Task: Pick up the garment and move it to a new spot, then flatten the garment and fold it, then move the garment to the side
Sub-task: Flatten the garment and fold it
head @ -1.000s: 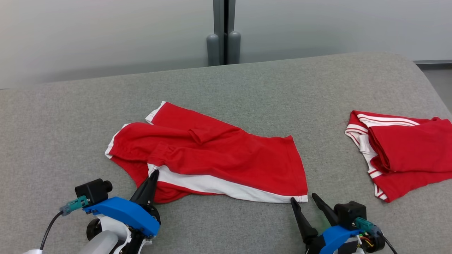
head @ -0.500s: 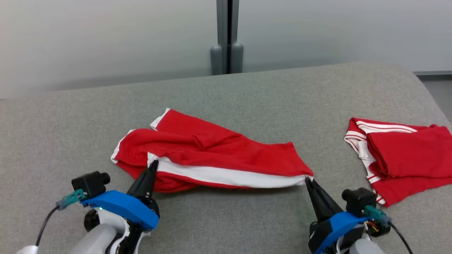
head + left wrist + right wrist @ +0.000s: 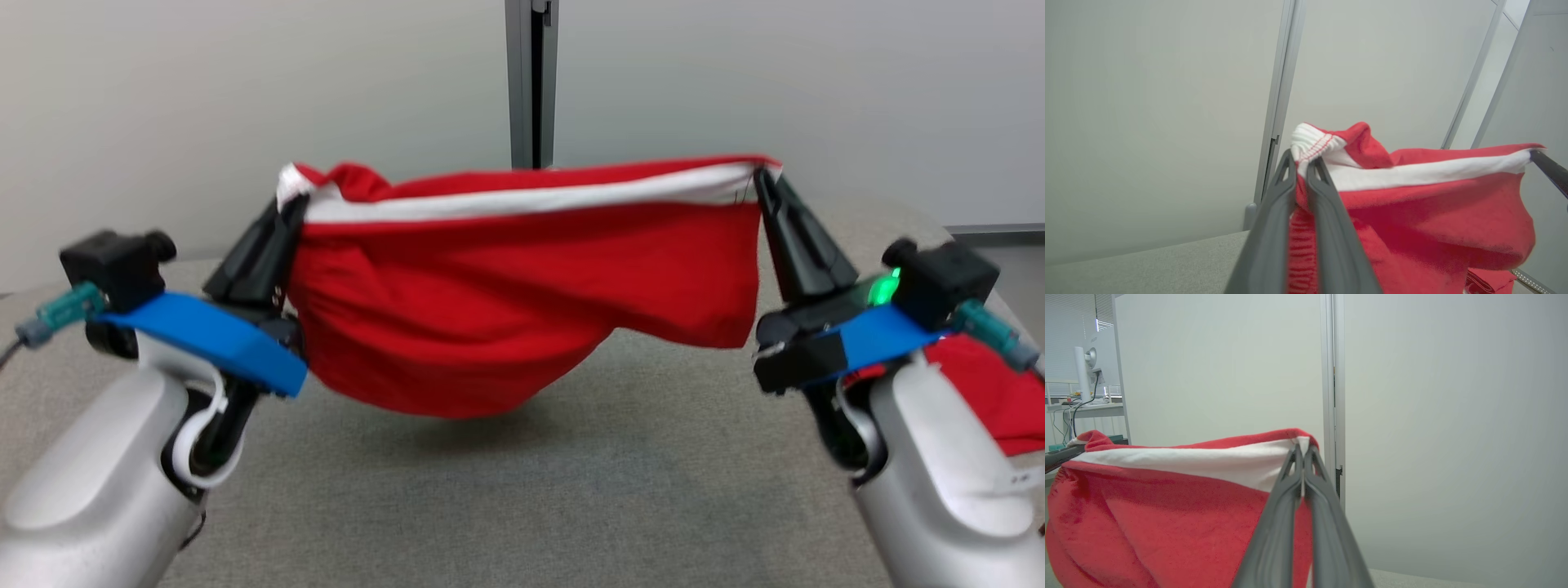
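Two pincers are working here. The left pincer (image 3: 287, 204) is clamping one end of the red garment (image 3: 522, 302), its two dark fingers pinching the gathered, white-edged corner; the left wrist view is showing that grip (image 3: 1300, 157) up close. The right pincer (image 3: 763, 175) is clenching the opposite corner, fingers pressed together on the fabric, as the right wrist view (image 3: 1301, 449) is showing.

Between them the garment is hanging in the air above the grey counter (image 3: 571, 490). Its one white stripe (image 3: 522, 198) is running taut along the top edge, and the red body is sagging below it in a pouch, clear of the surface.

A second red garment (image 3: 996, 392) is lying on the counter at the far right, partly hidden behind the right forearm (image 3: 939, 482). One green light (image 3: 882, 287) is glowing on the right wrist.
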Motion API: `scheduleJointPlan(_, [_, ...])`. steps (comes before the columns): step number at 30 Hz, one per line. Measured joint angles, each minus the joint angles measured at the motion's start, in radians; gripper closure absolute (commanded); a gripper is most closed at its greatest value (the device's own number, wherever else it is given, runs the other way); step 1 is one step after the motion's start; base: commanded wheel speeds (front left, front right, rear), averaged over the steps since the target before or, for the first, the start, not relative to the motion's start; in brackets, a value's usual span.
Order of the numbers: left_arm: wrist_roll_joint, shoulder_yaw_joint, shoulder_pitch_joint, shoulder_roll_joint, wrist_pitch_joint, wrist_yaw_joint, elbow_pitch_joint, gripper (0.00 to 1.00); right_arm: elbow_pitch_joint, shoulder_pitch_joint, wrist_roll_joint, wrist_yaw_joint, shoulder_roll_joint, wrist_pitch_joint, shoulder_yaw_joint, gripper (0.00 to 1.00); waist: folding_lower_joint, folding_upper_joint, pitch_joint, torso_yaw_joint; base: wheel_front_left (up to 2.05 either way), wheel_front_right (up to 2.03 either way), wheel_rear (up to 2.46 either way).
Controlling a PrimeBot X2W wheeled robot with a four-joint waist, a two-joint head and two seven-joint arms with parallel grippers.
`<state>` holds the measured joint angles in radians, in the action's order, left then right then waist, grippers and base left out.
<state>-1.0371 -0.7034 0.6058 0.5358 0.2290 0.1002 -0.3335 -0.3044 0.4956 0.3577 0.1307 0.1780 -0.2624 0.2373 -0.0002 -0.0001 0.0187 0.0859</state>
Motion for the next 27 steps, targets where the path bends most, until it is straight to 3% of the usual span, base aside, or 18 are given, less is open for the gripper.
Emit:
scheduleJointPlan(6, [0.023, 0.015, 0.128, -0.016, -0.053, -0.082, 0.014, 1.0, -0.06, 0.161, 0.009, 0.0, 0.046, 0.0, 0.019, 1.0, 0.0001, 0.0, -0.074, 0.003, 0.0, 0.0, 0.0])
scheduleJointPlan(8, [0.033, 0.02, 0.187, -0.047, -0.056, -0.1, -0.009, 1.0, -0.09, 0.232, -0.002, 0.0, 0.059, 0.0, 0.032, 1.0, 0.0005, 0.0002, -0.118, 0.008, 0.0, 0.0, 0.0])
scheduleJointPlan(14, [0.129, 0.044, 0.409, -0.139, 0.004, -0.135, -0.13, 1.0, -0.155, 0.46, -0.066, 0.0, 0.078, 0.0, -0.005, 1.0, 0.0007, 0.0003, -0.242, 0.001, 0.0, 0.0, 0.0])
scheduleJointPlan(18, [0.19, 0.083, 0.491, -0.2, 0.03, -0.135, -0.18, 1.0, -0.142, 0.527, -0.1, 0.0, 0.071, 0.0, -0.06, 1.0, 0.0006, 0.0003, -0.289, -0.025, 0.0, 0.0, 0.0])
scheduleJointPlan(22, [0.251, 0.17, 0.438, -0.255, 0.033, -0.124, -0.178, 1.0, -0.116, 0.489, -0.119, 0.0, 0.046, 0.0, -0.077, 1.0, 0.0006, 0.0003, -0.292, -0.048, 0.0, 0.0, 0.0])
scheduleJointPlan(27, [0.311, 0.298, 0.154, -0.337, 0.032, -0.096, -0.186, 1.0, -0.127, 0.276, -0.091, 0.0, 0.035, 0.0, -0.018, 1.0, 0.0001, 0.0003, -0.251, -0.055, 0.0, 0.0, 0.0])
